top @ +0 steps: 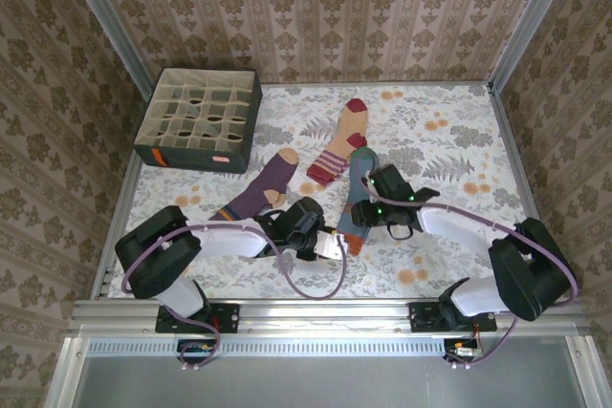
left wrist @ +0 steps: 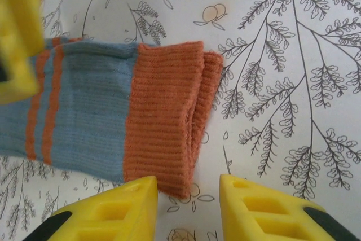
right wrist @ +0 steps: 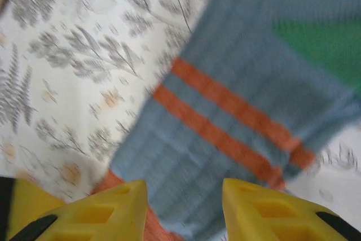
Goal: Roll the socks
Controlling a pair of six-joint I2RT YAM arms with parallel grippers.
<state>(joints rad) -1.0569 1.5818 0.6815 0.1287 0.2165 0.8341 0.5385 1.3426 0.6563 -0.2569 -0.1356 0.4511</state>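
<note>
The blue-grey sock (left wrist: 84, 111) is soft matt knit, finely ribbed; its orange cuff (left wrist: 163, 122) has coarser ribbing and a faintly fuzzy edge; the purple sock (top: 263, 188) and peach sock (top: 346, 131) look like the same matt knit; the tablecloth (left wrist: 282, 111) is smooth printed cloth; the fingers (left wrist: 118, 210) of the left gripper (left wrist: 188, 207) are yellow moulded plastic with a slight sheen, as are those of the right gripper (right wrist: 183, 207); the compartment box (top: 191, 157) is dark cloth; the front rail (top: 325, 312) is dull metal.

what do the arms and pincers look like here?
Both arms alike: left arm and right arm have bulky black joints, white links and a mauve cable looping outside. The left pincer and right pincer: two yellow wedge fingers with hollow pockets, black at the base. Green lights on the right wrist.
</note>
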